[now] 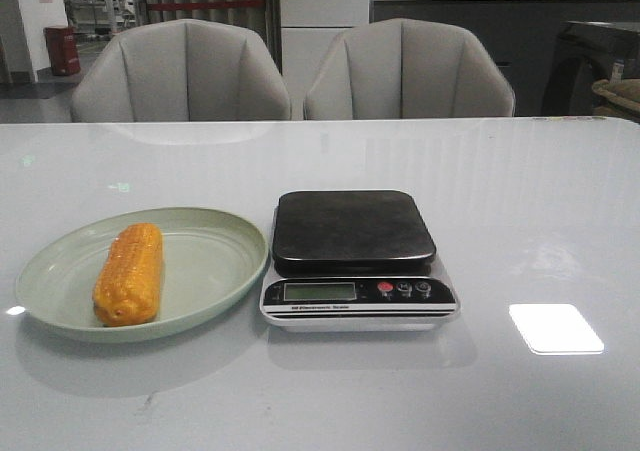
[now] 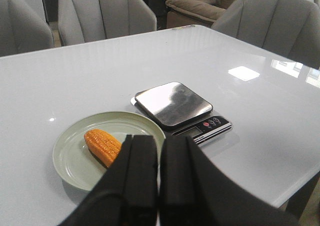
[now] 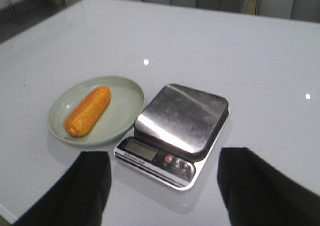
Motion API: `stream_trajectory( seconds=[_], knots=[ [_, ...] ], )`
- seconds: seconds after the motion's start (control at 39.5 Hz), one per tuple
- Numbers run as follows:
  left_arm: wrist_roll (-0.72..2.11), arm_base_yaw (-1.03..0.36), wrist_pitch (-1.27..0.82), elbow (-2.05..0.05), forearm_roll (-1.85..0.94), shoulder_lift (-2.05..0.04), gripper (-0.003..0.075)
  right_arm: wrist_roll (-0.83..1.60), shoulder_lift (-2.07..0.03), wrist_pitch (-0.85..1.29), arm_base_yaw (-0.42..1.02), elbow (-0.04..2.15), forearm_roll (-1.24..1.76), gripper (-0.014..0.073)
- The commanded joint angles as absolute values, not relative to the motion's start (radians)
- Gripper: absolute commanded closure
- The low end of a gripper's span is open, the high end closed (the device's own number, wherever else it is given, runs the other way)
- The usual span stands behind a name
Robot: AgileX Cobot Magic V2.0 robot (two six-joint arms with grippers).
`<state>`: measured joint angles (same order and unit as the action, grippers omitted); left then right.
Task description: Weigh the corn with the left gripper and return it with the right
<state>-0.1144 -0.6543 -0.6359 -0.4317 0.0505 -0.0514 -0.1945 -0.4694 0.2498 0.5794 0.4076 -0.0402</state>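
The orange-yellow corn (image 1: 129, 273) lies lengthwise on a pale green plate (image 1: 215, 261) at the left of the table. A kitchen scale (image 1: 353, 233) with a dark steel platform stands right of the plate, its platform bare. Neither gripper shows in the front view. In the left wrist view my left gripper (image 2: 159, 145) is shut and empty, held above the table on the near side of the plate (image 2: 72, 158) and corn (image 2: 102, 146). In the right wrist view my right gripper (image 3: 162, 158) is open and empty, above the table in front of the scale (image 3: 180, 118); the corn (image 3: 87, 110) shows there too.
The white glossy table (image 1: 520, 201) carries only the plate and the scale. Two grey chairs (image 1: 180, 71) stand behind its far edge. A bright light reflection (image 1: 555, 328) lies on the table at the right front.
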Motion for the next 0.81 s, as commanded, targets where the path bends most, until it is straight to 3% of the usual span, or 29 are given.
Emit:
stream_trajectory(
  seconds=[0.0, 0.3, 0.35, 0.41, 0.46, 0.48, 0.56, 0.78],
  knots=[
    [-0.115, -0.656, -0.566, -0.458, 0.052, -0.065, 0.0598, -0.181, -0.385, 0.074, 0.579, 0.359, -0.045, 0.0043],
    [-0.115, -0.656, -0.566, -0.458, 0.052, -0.065, 0.0598, -0.181, -0.246, 0.139, 0.579, 0.297, -0.045, 0.0074],
    [-0.115, -0.656, -0.566, -0.458, 0.052, -0.065, 0.0598, -0.181, -0.246, 0.151, 0.579, 0.297, -0.045, 0.0146],
    [-0.115, -0.656, -0.566, -0.458, 0.052, -0.065, 0.0598, -0.181, -0.246, 0.161, 0.578, 0.297, -0.045, 0.0273],
    [-0.115, -0.656, -0.566, -0.458, 0.052, -0.065, 0.0598, -0.181, -0.246, 0.173, 0.578, 0.297, -0.045, 0.0456],
    [-0.115, -0.656, -0.566, -0.458, 0.052, -0.065, 0.0598, -0.182, -0.246, 0.179, 0.578, 0.297, -0.045, 0.0479],
    [-0.115, -0.656, -0.566, -0.458, 0.052, -0.065, 0.0598, -0.182, -0.246, 0.181, 0.578, 0.297, -0.045, 0.0408],
    [-0.115, -0.656, -0.566, -0.458, 0.052, -0.065, 0.0598, -0.182, -0.246, 0.181, 0.578, 0.297, -0.045, 0.04]
  ],
)
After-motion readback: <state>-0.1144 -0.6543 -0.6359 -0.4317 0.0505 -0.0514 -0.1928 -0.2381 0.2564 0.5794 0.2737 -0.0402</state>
